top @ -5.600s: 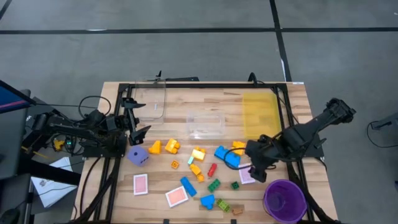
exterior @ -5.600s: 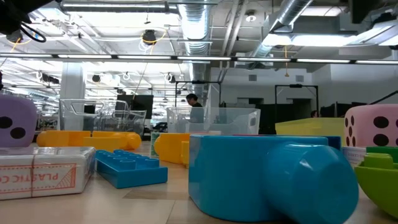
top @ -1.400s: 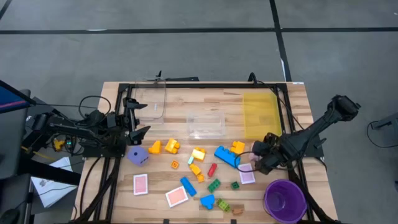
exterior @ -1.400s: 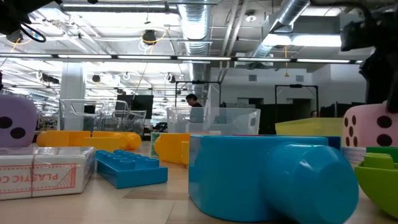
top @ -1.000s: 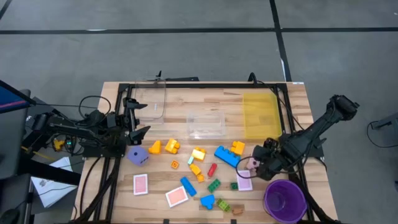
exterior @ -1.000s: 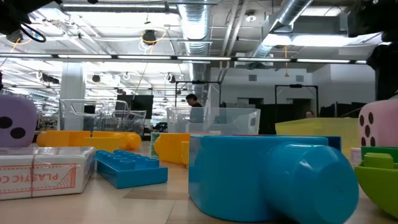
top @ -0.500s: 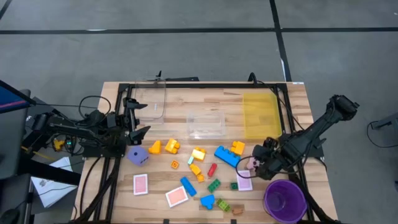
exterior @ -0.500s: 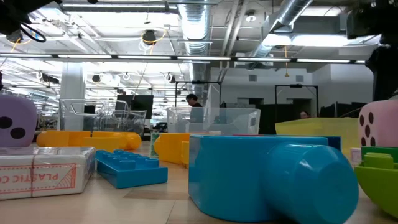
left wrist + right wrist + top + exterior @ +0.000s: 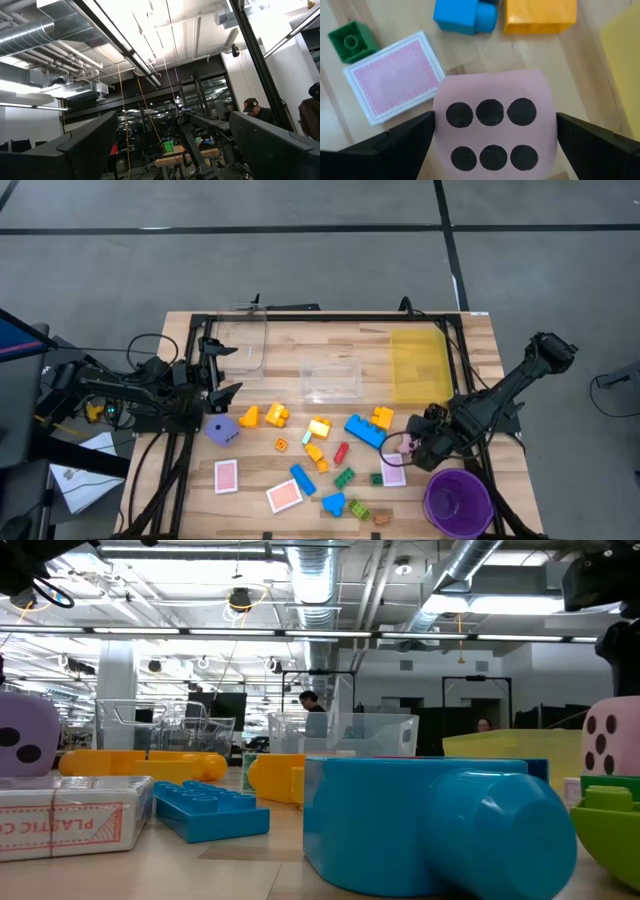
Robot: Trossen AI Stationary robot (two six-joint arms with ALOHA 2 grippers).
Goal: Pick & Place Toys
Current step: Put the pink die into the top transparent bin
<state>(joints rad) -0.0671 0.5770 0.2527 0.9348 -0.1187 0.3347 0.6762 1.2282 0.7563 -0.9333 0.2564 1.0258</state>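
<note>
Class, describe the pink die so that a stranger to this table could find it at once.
Start at the big round purple cup at the table's near right corner. Just up and left of it, the right gripper has its jaws either side of the pink die. It is the only pink cube, its six-dot face upward.

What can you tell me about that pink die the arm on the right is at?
The pink die is a soft-cornered cube, pale pink with black dots; the face toward the wrist camera shows six, in two rows of three. It sits between the wide-spread fingers of the right gripper, near the table's right front. Whether it is lifted or resting cannot be told. Near it lie a pink-backed card, a green brick, a blue brick and an orange brick.
</note>
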